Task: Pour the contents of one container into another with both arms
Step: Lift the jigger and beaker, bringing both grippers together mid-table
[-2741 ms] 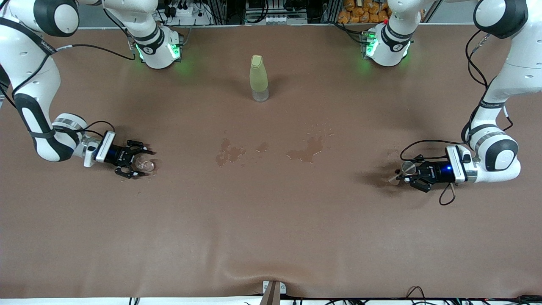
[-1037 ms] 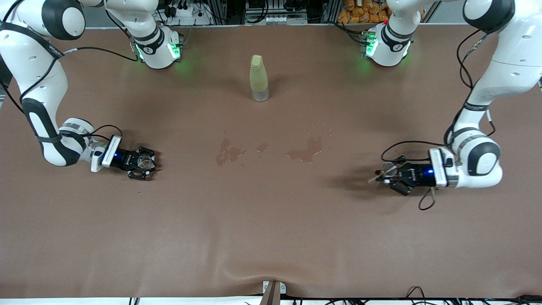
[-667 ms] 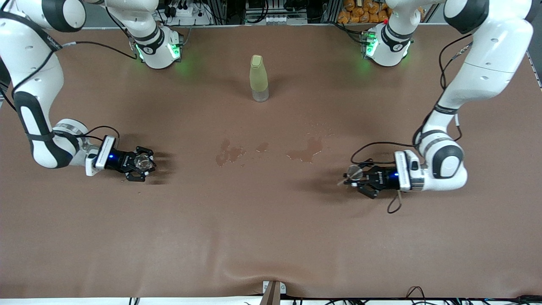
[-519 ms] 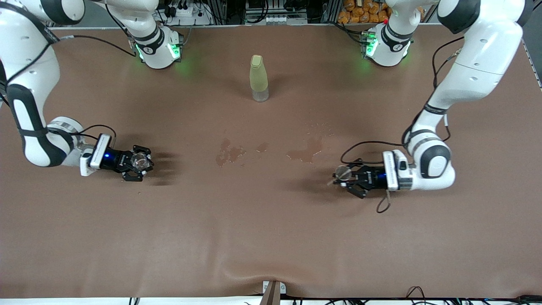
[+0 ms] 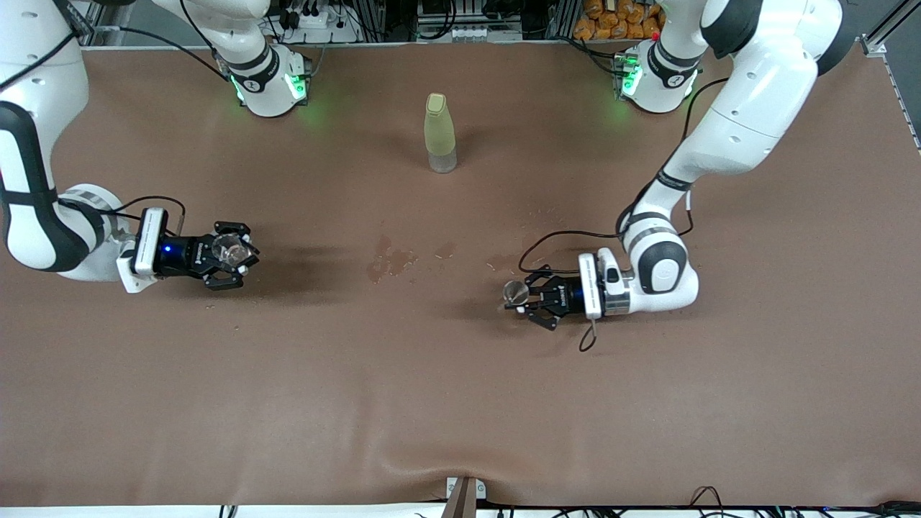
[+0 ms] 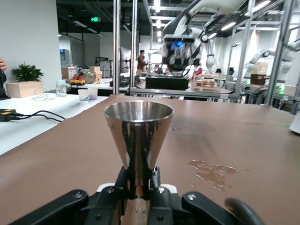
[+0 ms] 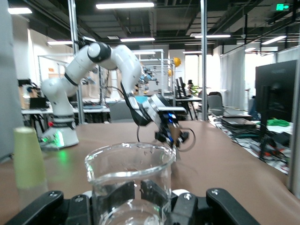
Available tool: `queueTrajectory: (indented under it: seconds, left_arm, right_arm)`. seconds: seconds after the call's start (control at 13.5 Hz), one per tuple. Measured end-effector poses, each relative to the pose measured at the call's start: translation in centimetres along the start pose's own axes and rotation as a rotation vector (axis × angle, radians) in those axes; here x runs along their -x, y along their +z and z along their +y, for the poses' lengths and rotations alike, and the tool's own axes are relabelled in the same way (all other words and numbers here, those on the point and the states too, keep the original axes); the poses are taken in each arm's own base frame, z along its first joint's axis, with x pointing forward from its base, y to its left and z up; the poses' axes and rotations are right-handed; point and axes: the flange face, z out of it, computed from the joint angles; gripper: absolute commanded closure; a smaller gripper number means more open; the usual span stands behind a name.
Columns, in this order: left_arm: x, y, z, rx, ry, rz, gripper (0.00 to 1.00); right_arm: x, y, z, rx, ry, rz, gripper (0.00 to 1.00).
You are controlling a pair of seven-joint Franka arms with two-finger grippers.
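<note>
Tumbler [image 5: 232, 250] upright, clamped in right claw [image 5: 229, 253], held up over the counter [image 5: 460, 403] toward the right arm's end, well apart from the bottle [image 5: 439, 133]. Metal jigger [image 5: 515, 291] upright, gripped low on its bowl by left claw [image 5: 529, 301], over the counter just beside the wet stains [image 5: 522, 253], which lie nearer the front camera than the bottle. Right wrist view: tumbler [image 7: 129, 180] between the fingers [image 7: 154, 199]. Left wrist view: metal jigger [image 6: 138, 140] pinched at its waist.
</note>
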Motion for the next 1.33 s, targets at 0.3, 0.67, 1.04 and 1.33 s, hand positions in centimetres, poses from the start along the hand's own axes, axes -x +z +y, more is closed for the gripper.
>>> queueTrajectory:
  seconds: [0.3,0.67,1.04,1.33]
  left_arm:
    - [-0.9,5.3,1.2,-0.052,0.006,-0.065,1.0]
    - [-1.5,11.5,3.3,-0.096,-0.011,-0.086,1.0]
    - [-2.6,16.0,5.5,-0.068,0.024,-0.106,1.0]
    - [-3.0,18.6,7.7,-0.025,0.039,-0.108,1.0]
  right_arm:
    - [-6.3,2.2,-0.1,-0.044,0.079,-0.016,1.0]
    - [-7.1,6.1,-1.4,-0.058,0.137,-0.03,1.0]
    - [-4.4,13.8,-3.2,-0.03,0.209,0.0,1.0]
    - [-2.7,18.6,-4.6,0.004,0.226,0.021,1.0]
